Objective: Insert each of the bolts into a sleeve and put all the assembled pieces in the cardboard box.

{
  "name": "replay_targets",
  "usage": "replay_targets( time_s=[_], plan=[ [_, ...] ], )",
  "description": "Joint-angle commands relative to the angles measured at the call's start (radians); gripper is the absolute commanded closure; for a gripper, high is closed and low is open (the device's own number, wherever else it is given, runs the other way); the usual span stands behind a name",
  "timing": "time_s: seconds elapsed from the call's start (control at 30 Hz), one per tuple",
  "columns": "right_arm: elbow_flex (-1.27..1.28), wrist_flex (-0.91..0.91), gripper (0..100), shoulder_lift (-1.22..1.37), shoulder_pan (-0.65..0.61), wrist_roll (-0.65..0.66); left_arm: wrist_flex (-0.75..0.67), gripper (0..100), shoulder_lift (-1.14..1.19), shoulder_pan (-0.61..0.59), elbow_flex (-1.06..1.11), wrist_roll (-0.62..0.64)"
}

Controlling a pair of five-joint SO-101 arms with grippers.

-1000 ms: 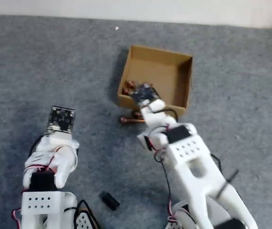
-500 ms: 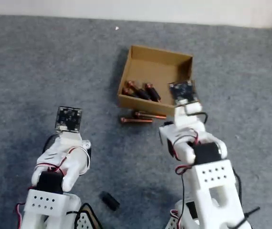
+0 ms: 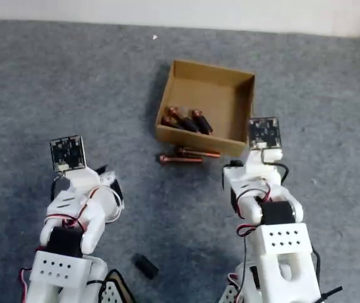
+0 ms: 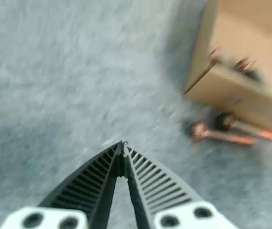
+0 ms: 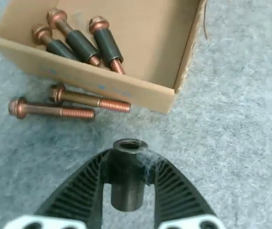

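Note:
The cardboard box stands open in the middle of the grey carpet and holds three bolts with black sleeves on them. Two bare copper bolts lie side by side on the carpet just outside the box's near wall. My right gripper hangs a little short of these bolts, shut on a black sleeve that stands upright between its jaws. My left gripper is shut with nothing in it, over bare carpet to the left of the box and the bolts.
Another black sleeve lies on the carpet between the two arm bases, near the front edge. The carpet stretches free to the left and right of the box. A pale wall runs along the back.
My right arm has drawn back from over the box's near left corner to the right and toward its base, uncovering the three pieces inside. My left arm has swung slightly right.

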Motion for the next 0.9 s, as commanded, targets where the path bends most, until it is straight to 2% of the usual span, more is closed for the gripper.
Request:
replay_targets(
  time_s=[0.0,0.1,0.23,0.47,0.53,0.7,0.87],
  plan=[
    [-0.008,-0.036,99.2,-0.035,0.044,-0.029,0.074,99,0.018,0.124,-0.182,0.040],
    [-0.013,-0.036,99.2,-0.035,0.082,-0.034,0.155,99,0.136,0.189,-0.326,0.143],
    [-0.016,-0.036,99.2,-0.035,0.111,-0.034,0.216,98,0.437,0.255,-0.527,0.227],
    [-0.018,-0.036,99.2,-0.036,0.148,-0.034,0.206,72,0.881,0.354,-0.723,0.437],
    [-0.018,-0.036,99.2,-0.036,0.160,-0.034,0.167,71,0.964,0.375,-0.748,0.494],
    [-0.018,-0.036,99.2,-0.036,0.170,-0.028,-0.018,74,1.156,0.394,-0.750,0.583],
    [-0.018,-0.036,99.2,-0.035,0.170,-0.026,-0.164,76,1.316,0.387,-0.757,0.611]
  ],
)
